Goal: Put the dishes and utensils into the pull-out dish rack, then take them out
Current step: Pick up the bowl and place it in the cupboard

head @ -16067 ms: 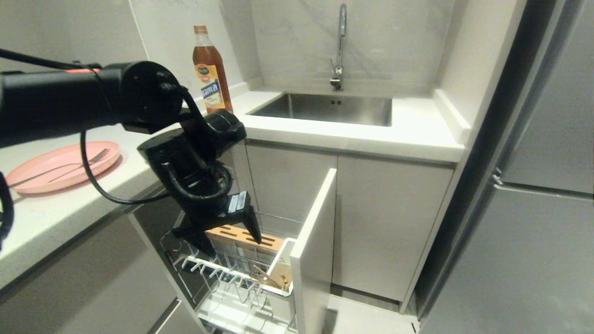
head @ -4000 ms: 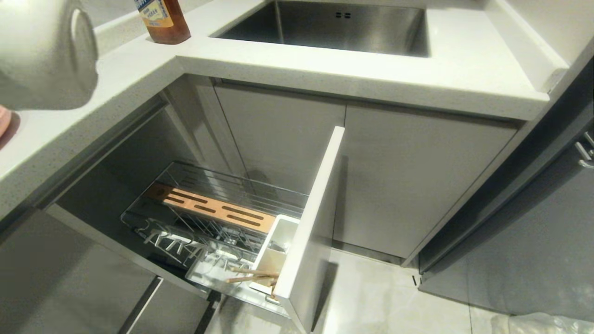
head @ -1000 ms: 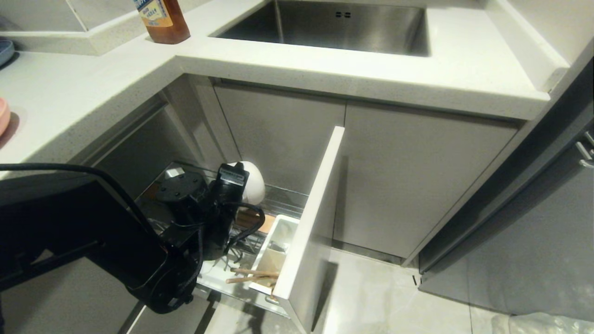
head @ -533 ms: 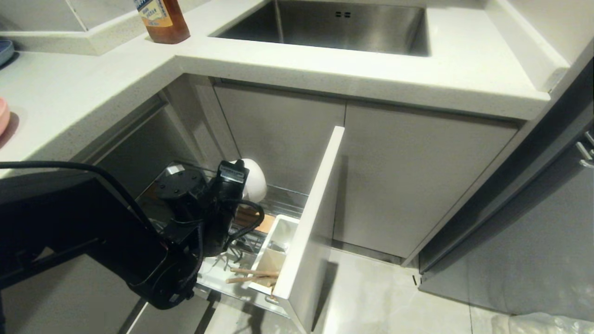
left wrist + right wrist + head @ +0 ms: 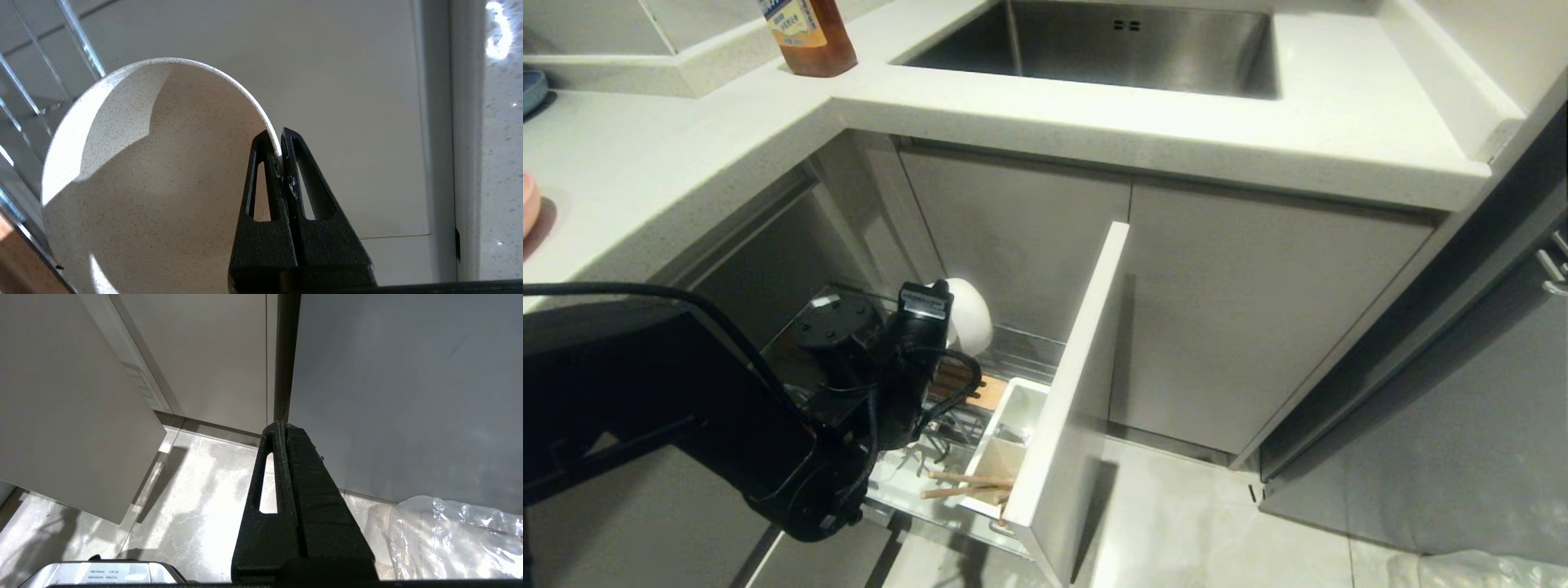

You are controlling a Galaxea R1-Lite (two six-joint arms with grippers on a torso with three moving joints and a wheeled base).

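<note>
One cream bowl (image 5: 155, 175), pinched at rim by left gripper (image 5: 280, 157); now down over pull-out dish rack (image 5: 915, 482), absent seconds before. Chopsticks (image 5: 964, 483) already loaded. Right gripper (image 5: 282, 428) parked, fingers together.

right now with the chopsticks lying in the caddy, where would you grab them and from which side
Probably by the free ends of the chopsticks that stick out of the utensil caddy over the white drip tray, coming from above. They lie nearly flat and side by side, so one pinch across both seems workable; their other ends sit hidden against the front panel.
</note>
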